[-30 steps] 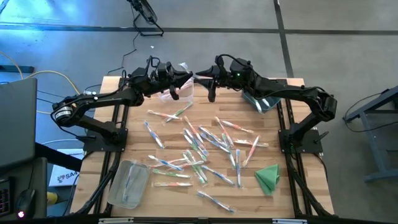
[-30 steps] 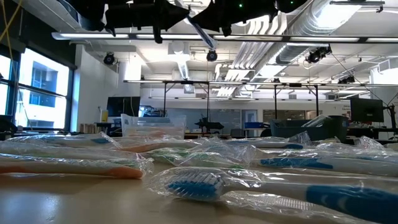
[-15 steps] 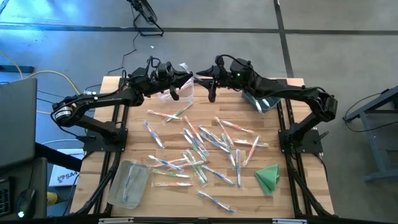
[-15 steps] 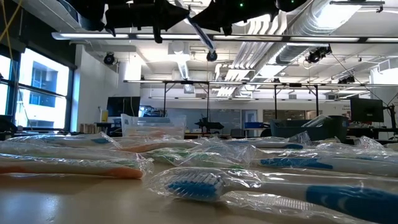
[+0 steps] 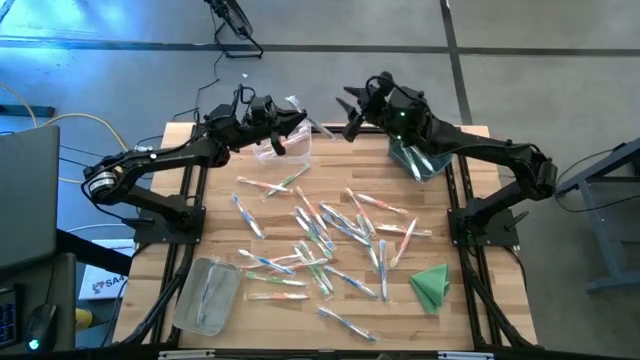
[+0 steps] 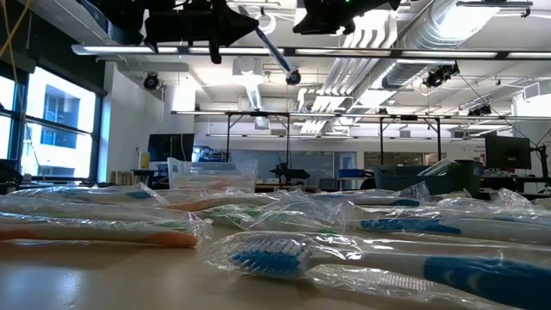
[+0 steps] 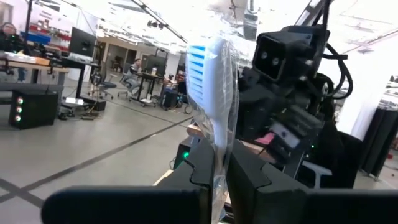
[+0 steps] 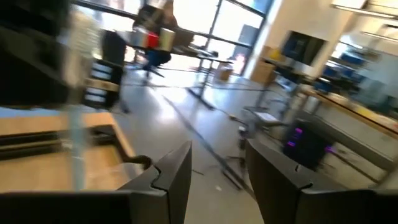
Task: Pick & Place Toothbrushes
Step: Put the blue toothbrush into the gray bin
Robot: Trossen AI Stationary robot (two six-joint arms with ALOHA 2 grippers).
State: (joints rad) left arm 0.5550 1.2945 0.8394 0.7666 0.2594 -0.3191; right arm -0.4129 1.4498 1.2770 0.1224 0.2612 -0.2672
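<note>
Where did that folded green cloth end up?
In the high view, the green cloth lies on the wooden table's near right corner, just right of the scattered toothbrushes.

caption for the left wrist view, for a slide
Left pincer shut on a wrapped blue toothbrush, right arm close behind.

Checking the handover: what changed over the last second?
The right gripper let go of the wrapped toothbrush and drew back toward its own side, open. The left gripper stays clamped on that toothbrush. The scattered toothbrushes and green cloth stayed put.
</note>
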